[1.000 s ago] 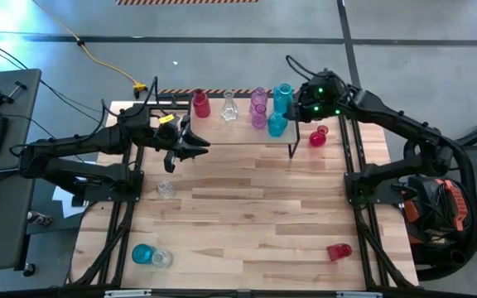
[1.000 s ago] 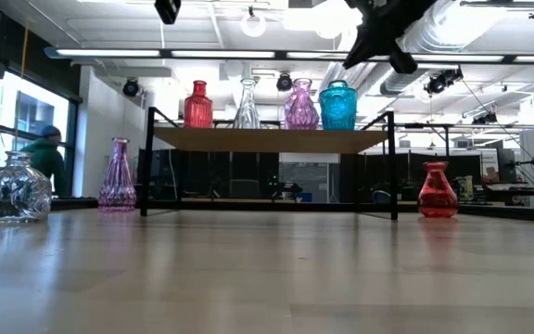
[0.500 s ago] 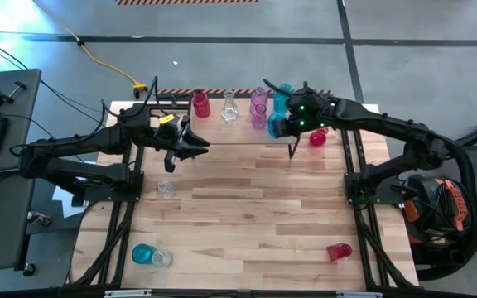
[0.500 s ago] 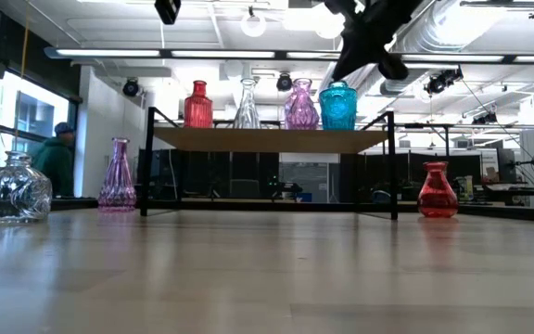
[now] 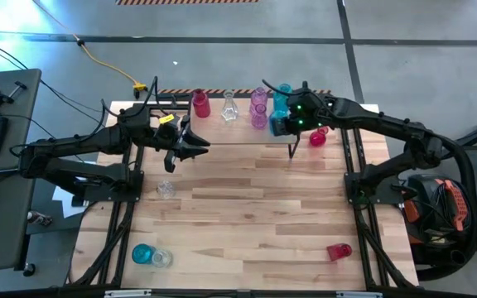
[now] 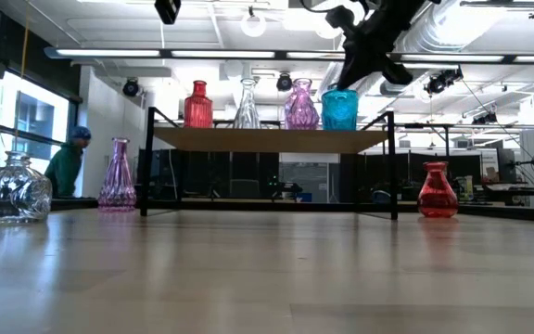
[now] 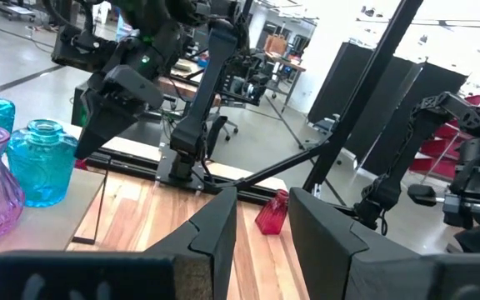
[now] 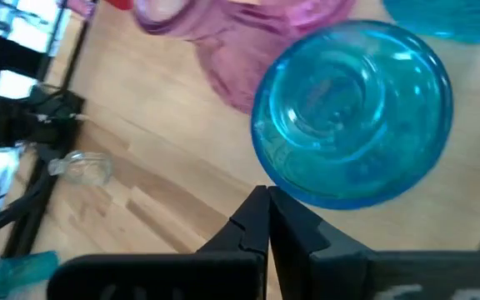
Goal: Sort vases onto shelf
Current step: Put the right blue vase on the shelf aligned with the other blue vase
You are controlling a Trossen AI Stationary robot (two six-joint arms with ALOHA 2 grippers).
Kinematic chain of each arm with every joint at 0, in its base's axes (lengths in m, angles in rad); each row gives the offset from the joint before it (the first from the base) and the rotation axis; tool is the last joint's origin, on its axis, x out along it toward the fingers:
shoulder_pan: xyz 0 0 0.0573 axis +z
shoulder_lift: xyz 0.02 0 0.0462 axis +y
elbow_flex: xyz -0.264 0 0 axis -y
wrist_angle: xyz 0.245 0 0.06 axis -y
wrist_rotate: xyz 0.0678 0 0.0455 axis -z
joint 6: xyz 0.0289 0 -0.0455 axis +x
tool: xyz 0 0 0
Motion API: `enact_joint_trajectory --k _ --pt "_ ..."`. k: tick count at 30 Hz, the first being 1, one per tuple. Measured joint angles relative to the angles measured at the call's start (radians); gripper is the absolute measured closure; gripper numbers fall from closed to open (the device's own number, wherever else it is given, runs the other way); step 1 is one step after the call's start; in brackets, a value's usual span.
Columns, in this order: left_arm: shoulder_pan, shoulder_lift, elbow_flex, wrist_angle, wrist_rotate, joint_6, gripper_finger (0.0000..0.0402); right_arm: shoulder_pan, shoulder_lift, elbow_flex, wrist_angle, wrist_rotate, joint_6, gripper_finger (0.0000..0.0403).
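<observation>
Right gripper [image 8: 267, 208] over the shelf's [image 5: 247, 136] right end, fingers pressed together, nothing in them. Tips hang just above and beside a teal vase [image 8: 352, 112] standing on the shelf top. Pink vase [image 8: 248, 42] next to it.

From the low view, four vases stand in a row on the shelf: red [image 6: 197, 105], clear [image 6: 247, 105], pink-purple [image 6: 301, 105], teal. Red vase [image 6: 437, 191] stands on the table [image 6: 267, 278] right of the shelf; purple vase [image 6: 117, 175] and squat clear vase [image 6: 12, 190] left of it.

Left gripper [image 5: 187, 147] waits by the shelf's left end, fingers [image 7: 211, 242] apart with a narrow gap, holding nothing.

High view: near edge of the table holds a teal vase [image 5: 142, 253] with a clear one [image 5: 161, 258] touching it, and a red vase [image 5: 339, 251] lying at the right.

Person [image 6: 68, 167] in the room behind.
</observation>
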Motion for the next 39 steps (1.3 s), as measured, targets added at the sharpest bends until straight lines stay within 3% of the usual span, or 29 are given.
enact_joint_trajectory --k 14,20,39 --pt "0.000 0.000 0.000 0.000 0.000 0.000 0.0298 -0.031 0.000 0.000 -0.020 0.004 0.007 0.0402" --pt "0.000 0.000 0.000 0.000 0.000 0.000 0.0298 0.008 -0.001 0.000 0.058 -0.007 0.037 0.0402" --pt "0.000 0.000 0.000 0.000 0.000 0.000 0.0298 0.130 0.047 -0.001 0.143 0.296 0.156 0.0403"
